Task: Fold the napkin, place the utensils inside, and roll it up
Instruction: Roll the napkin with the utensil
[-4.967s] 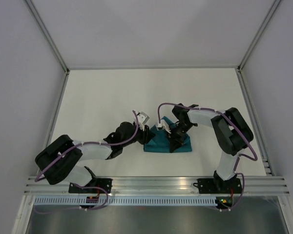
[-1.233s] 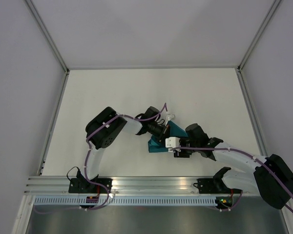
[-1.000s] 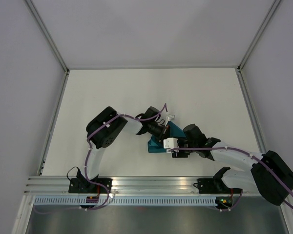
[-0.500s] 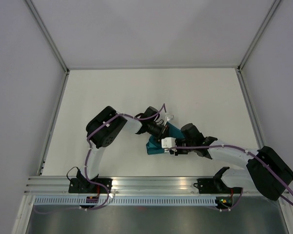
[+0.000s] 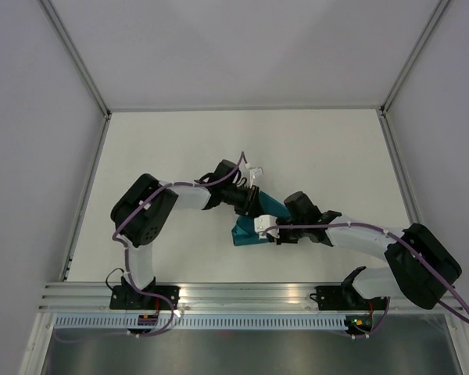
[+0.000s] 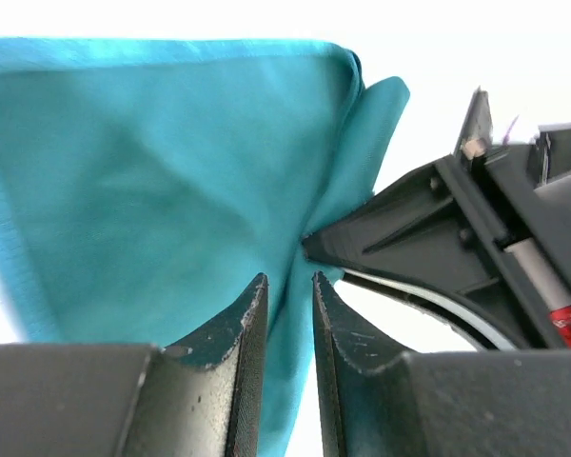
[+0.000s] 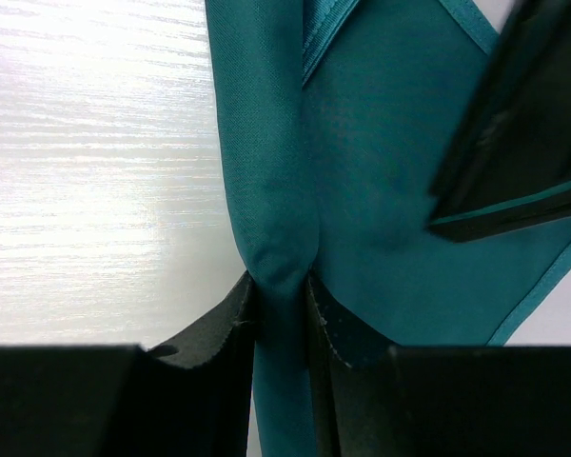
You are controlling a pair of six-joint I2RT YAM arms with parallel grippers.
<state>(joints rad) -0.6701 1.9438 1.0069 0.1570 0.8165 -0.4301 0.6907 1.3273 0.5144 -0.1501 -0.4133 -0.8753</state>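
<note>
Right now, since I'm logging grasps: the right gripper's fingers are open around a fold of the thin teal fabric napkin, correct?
Not quite. The right gripper is shut, not open. The right wrist view shows it pinching a fold of the thin teal fabric napkin.

A lab test cell: white table [image 5: 180, 148] enclosed by plain walls [image 5: 242, 47] and aluminium framing [image 5: 250, 294]
</note>
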